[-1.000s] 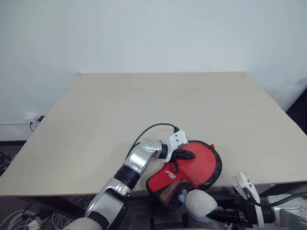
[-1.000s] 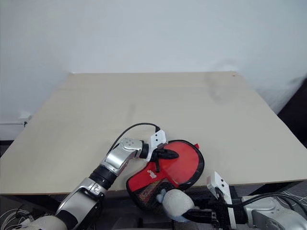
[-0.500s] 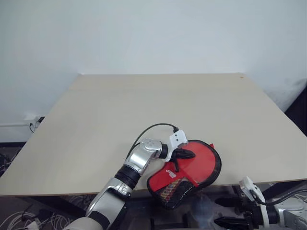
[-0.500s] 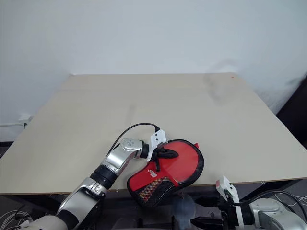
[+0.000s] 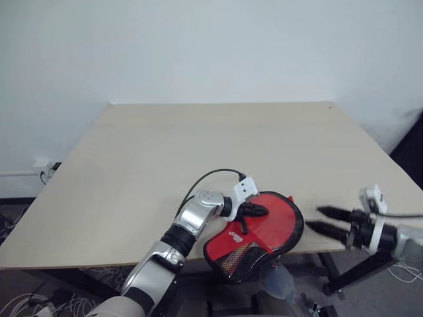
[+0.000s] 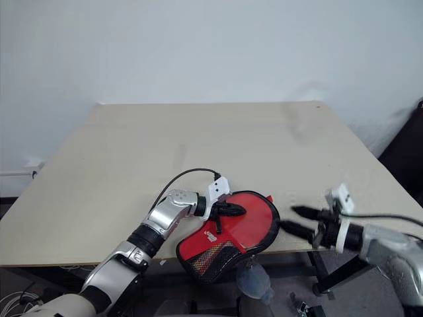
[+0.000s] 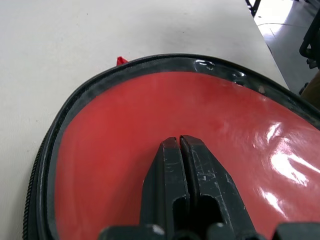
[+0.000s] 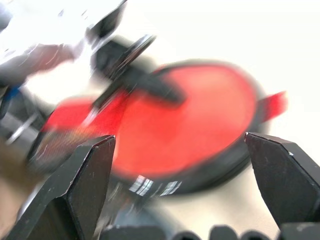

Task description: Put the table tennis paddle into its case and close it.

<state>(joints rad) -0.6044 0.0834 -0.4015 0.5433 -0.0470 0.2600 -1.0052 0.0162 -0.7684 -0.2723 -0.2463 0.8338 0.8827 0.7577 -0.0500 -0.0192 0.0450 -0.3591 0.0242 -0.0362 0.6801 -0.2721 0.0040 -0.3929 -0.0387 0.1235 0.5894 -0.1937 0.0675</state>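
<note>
Soft, light paddle case at the near edge of the table, toward its right end, narrow mesh end hanging out past the edge. Likely limp in the fabric yet stiffened by a flat bat if one sits inside; whether the table tennis paddle lies within cannot be told. Glossy red panel probably slippery under hard fingertips. Left gripper pinched fully shut, tips pressed down on the red face, pinning it rather than gripping. Right gripper spread wide, empty, just beside the case's right rim. Best hold probably the black zipper rim or the red tab. Small white logo near the mesh panel, too small to read.
</note>
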